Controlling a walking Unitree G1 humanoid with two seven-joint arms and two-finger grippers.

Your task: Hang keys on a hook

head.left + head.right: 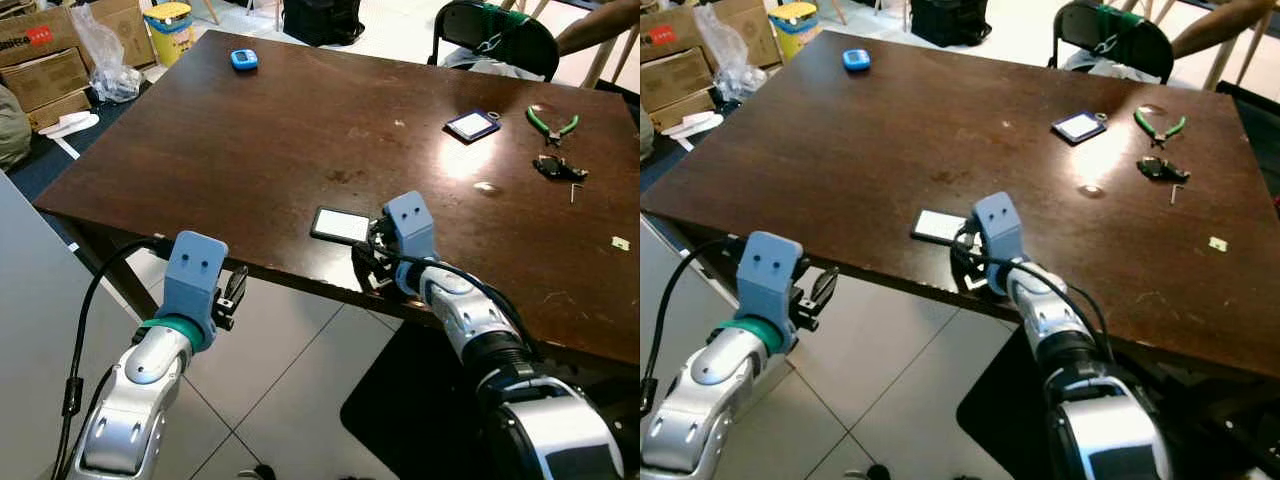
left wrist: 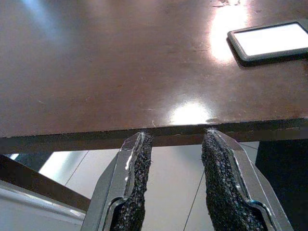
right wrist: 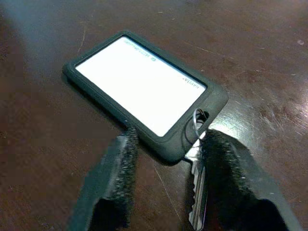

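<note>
Left wrist view has the left gripper (image 2: 173,185) open and empty just off the bench's (image 1: 250,160) near edge, while the right gripper (image 3: 166,192) sits open astride the keys (image 3: 196,192) and their card tag (image 3: 144,91) by that edge. They look light, stiff and probably slippery, best pinched at the tag's ring corner. Pliers (image 1: 551,124) lie well apart toward the far right corner.

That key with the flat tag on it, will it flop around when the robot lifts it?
Probably. The key joins the flat tag only through a thin ring, so one part would likely dangle and swing. The tag looks rubber-edged, so probably grippy, and light. The right gripper straddles its corner, fingers open.
</note>
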